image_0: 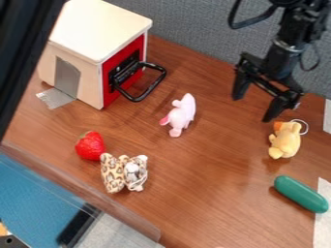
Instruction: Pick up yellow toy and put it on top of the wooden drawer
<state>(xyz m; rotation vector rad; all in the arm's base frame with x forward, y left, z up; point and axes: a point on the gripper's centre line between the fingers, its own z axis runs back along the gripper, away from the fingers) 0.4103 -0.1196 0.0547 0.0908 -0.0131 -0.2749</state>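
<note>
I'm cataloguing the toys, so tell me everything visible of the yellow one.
The yellow toy looks like soft plush: small, pale yellow, with an orange patch at its upper left, stubby limbs and a thin whitish loop at the top. It lies on the brown wood-look table, below the open gripper, above the green object, touching neither.

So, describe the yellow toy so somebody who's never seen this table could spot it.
Find the black robot arm at the upper right of the wooden table. Just below its open jaws lies a small plush toy with an orange patch and white loop. It's yellow and soft-looking, unlike the smooth green object below it.
</note>
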